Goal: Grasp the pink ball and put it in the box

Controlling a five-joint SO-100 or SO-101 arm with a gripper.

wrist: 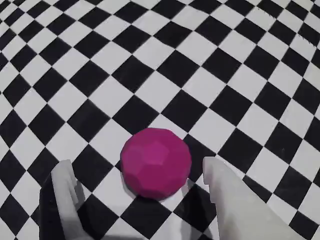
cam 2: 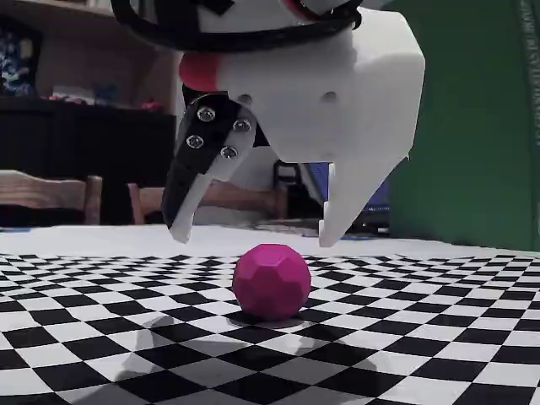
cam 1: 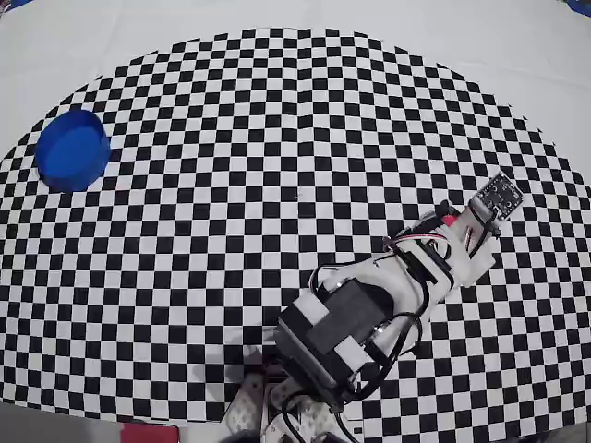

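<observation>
The pink ball (wrist: 156,163) is a small faceted magenta sphere resting on the checkered mat. My gripper (wrist: 137,167) is open, one white finger (wrist: 64,192) to its left and the other to its right, neither touching it. In the fixed view the ball (cam 2: 272,282) sits on the mat, and the gripper (cam 2: 253,238) hangs just above it with its tips level with the ball's top. The box (cam 1: 72,149), a round blue container, stands far off at the mat's upper left in the overhead view. There the wrist covers the ball.
The arm (cam 1: 369,305) reaches from its base at the bottom edge towards the right of the black-and-white mat (cam 1: 277,185). White tabletop (cam 1: 517,65) surrounds the mat. Chairs (cam 2: 51,198) and shelves stand behind the table in the fixed view.
</observation>
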